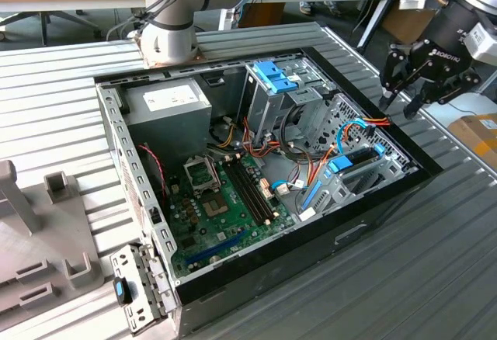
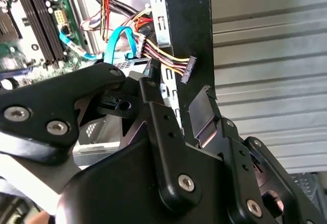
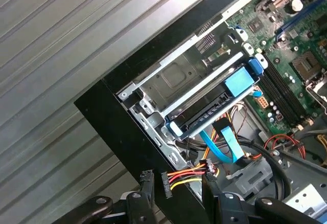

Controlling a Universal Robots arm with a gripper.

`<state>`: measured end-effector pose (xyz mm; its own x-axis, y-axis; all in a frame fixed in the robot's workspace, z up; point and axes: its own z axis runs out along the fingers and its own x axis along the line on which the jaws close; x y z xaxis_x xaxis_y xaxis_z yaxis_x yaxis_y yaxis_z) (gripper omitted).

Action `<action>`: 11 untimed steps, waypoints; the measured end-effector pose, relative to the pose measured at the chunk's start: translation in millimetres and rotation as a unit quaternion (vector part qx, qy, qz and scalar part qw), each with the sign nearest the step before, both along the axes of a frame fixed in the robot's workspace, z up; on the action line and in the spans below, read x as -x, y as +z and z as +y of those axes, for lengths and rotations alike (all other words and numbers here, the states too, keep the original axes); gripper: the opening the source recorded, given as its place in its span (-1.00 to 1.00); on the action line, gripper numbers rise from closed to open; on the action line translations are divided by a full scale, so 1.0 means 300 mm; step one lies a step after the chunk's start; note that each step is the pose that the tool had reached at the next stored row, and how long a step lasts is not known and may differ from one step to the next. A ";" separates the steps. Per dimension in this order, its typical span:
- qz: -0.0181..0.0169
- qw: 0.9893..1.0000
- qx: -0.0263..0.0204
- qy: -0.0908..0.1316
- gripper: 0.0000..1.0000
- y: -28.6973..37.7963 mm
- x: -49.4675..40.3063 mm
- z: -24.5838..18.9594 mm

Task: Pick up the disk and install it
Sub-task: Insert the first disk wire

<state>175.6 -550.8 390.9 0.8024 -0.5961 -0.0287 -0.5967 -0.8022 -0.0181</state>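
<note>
Hovering over the open computer case (image 1: 272, 256), my gripper (image 1: 397, 105) is hanging above the case wall at the exterior view's right. Its fingers are part open and holding nothing.

The disk (image 1: 356, 158) is lying inside the case, just below me. It is sitting in the grey drive cage (image 3: 173, 75) along that same wall, with a blue tab (image 3: 240, 81) at its end.

In the first wrist view my gripper (image 3: 176, 180) is framing a loose power plug (image 3: 167, 179) on red, yellow and black wires. A light-blue data cable (image 3: 225, 144) is curling beside the disk (image 3: 204, 114).

The disk's long axis is running square to the case wall. One blue-tabbed end is pointing toward the motherboard (image 1: 225, 200), the other toward that wall. It is showing me what looks like a narrow black edge, though I cannot tell how far it is seated.

Doing this step well, I judge, means coming down square to that long axis. It also means keeping both fingers off the cables and off the sheet-metal lip of the cage. Any contact is best kept to the drive's rigid body or blue rail, since a skewed touch is likely to jam it against the cage.
</note>
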 end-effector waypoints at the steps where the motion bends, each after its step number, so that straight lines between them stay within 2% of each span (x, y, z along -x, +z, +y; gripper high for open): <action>1: 0.000 1.000 0.000 0.006 0.00 0.000 -0.001 0.000; 11: 0.000 1.000 0.000 0.011 0.00 -0.001 -0.002 0.000</action>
<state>176.2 -550.8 390.7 0.8153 -0.5783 -0.0288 -0.5789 -0.8152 -0.0183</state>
